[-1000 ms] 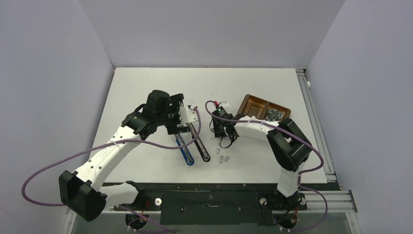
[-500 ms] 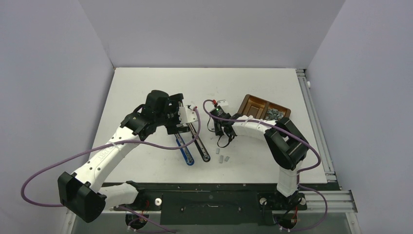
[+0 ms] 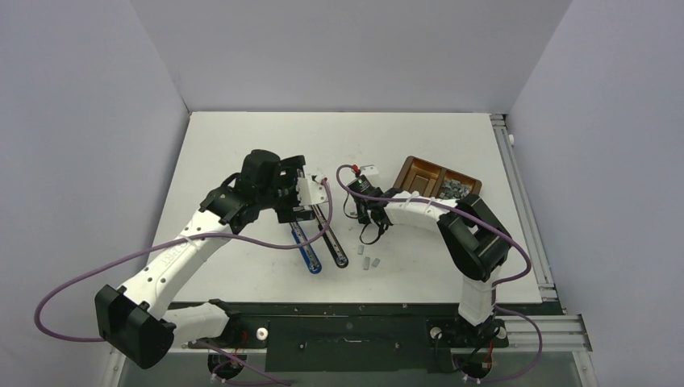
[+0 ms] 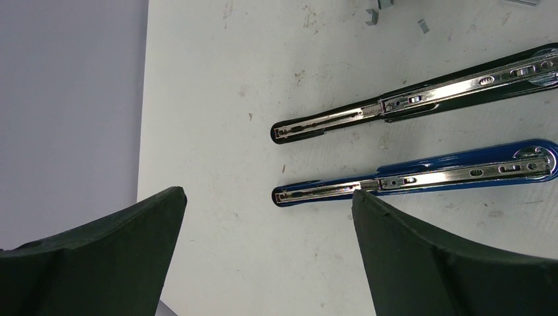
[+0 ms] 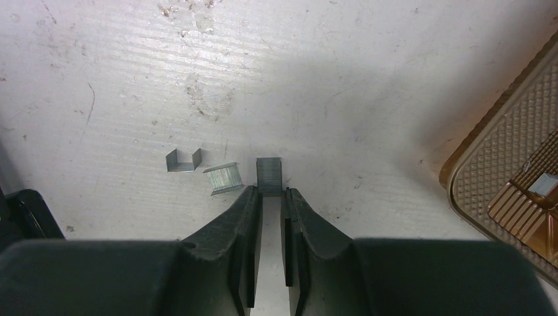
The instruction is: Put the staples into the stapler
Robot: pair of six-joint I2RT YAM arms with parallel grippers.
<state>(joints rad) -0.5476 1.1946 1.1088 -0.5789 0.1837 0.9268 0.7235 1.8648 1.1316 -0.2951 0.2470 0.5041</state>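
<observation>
Moved: right gripper (image 5: 271, 192) fingers have squeezed together.
Right gripper: pinching the near end of one staple block (image 5: 268, 175).
Staple block: flat on the table (image 5: 329, 79), long side pointing straight away from the fingers.
Left gripper (image 4: 268, 192): wide open over the blue stapler (image 4: 421, 178).

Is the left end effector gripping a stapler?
No, the left end effector is wide open; blue stapler and black stapler lie free beyond it.
</observation>
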